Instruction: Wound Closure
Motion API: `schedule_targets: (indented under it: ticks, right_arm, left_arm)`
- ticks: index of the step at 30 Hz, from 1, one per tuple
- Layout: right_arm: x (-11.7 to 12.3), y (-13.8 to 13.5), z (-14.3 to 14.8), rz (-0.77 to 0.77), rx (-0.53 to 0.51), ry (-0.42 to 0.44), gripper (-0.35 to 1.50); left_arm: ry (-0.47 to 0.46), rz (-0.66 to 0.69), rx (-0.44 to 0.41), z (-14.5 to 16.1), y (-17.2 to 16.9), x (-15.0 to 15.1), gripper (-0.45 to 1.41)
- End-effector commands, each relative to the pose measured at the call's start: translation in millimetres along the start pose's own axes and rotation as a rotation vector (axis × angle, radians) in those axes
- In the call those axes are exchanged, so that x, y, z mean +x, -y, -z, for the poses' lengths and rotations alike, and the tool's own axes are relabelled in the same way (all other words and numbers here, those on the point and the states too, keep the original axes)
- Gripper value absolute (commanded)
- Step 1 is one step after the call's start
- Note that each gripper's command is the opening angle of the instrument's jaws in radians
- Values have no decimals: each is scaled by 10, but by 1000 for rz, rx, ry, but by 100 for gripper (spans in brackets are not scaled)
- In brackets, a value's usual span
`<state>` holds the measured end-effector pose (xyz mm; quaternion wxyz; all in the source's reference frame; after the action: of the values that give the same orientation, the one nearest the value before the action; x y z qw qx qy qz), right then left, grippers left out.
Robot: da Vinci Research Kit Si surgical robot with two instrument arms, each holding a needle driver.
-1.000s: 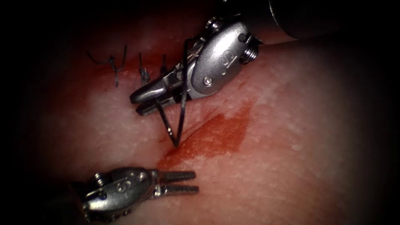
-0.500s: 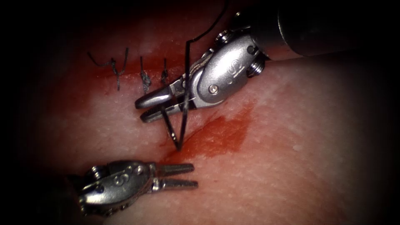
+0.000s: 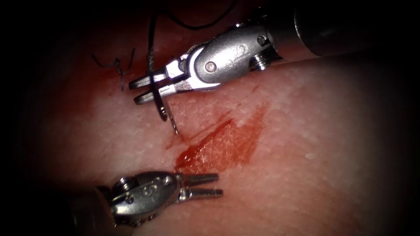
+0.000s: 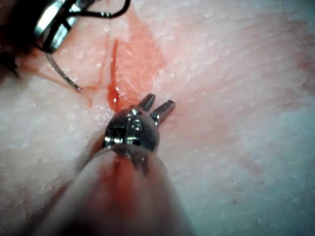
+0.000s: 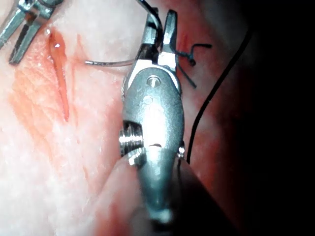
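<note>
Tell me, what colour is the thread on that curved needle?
Black. The thread shows best in the right wrist view, running past the right tool.

Light falls in a pool on the middle of the tissue [image 3: 306, 175] in the endoscope view and fades outward on every side. Toward the left and right edges and the corners it gives way to a dark surround [image 3: 26, 35] where nothing can be made out. In the left wrist view the surface is strongly lit, while in the right wrist view part of it drops into deep shadow
</note>
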<state>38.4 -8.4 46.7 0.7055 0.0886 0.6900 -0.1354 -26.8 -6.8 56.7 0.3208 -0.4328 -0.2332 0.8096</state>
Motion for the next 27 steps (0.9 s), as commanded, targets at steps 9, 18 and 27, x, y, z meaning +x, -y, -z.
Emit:
schedule_targets:
  ticks: [9,18,27]
  right_arm:
    - [-7,-7,-19,-121,41,21,-35]
    - [-22,-6,-27,-370,138,121,-35]
    - [-28,7,-29,-491,181,137,-35]
  left_arm:
    - [53,17,5,-4,19,-45,31]
    - [87,16,6,3,16,-48,31]
    - [91,16,3,16,9,-50,31]
